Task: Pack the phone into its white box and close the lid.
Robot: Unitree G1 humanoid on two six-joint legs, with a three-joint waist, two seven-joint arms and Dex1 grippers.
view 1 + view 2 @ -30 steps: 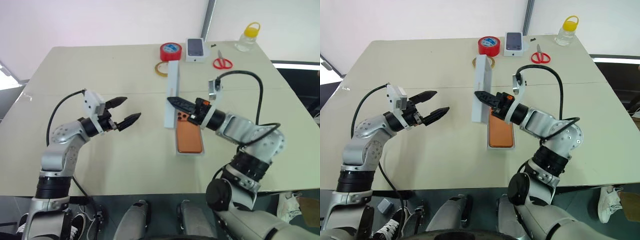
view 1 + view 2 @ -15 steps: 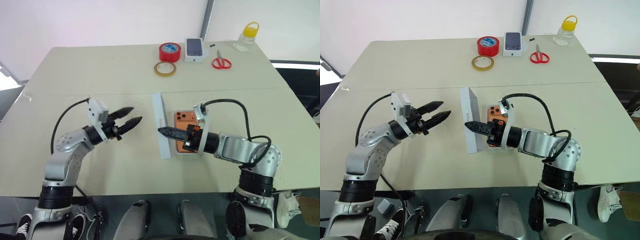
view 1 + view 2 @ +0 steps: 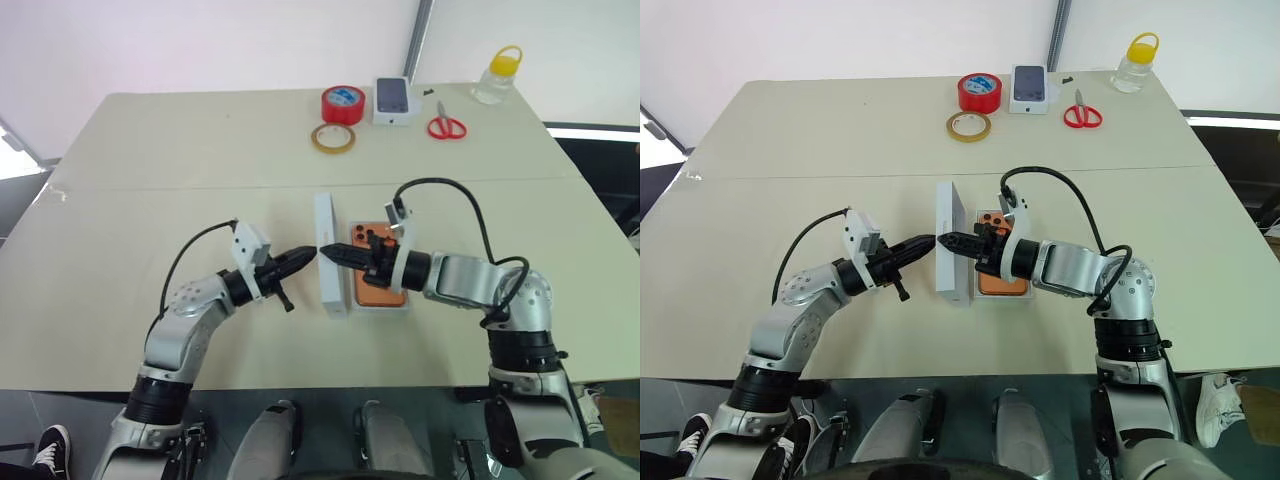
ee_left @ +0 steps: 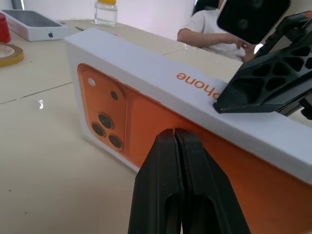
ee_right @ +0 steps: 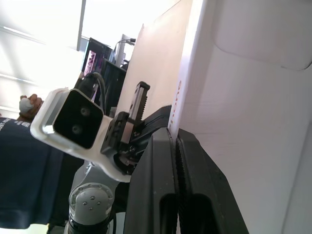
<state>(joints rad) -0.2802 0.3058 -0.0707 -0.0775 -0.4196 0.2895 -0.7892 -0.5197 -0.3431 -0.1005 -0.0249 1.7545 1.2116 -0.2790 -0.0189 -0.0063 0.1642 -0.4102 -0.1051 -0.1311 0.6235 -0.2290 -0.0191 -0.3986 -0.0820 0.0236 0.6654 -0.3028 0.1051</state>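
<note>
White lid [image 3: 328,255] is stood on edge on the desk [image 3: 180,160], beside the white box [image 3: 382,305] where the orange phone [image 3: 376,272] is seated. Since a second ago, left tool [image 3: 306,256] has been shut and brought to the lid; right tool [image 3: 330,252], shut, touches its rim. Lowering seems near. Printed orange artwork is revealed by left wrist view.

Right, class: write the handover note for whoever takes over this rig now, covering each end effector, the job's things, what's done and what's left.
Left end effector: shut, tip against the lid's printed face.
Right end effector: shut, pinching the lid's upper side wall.
The lid stands on edge between them, beside the white box.
Done: the phone lies in the box, back up.
Left: tip the lid over onto the box and press it closed.
</note>
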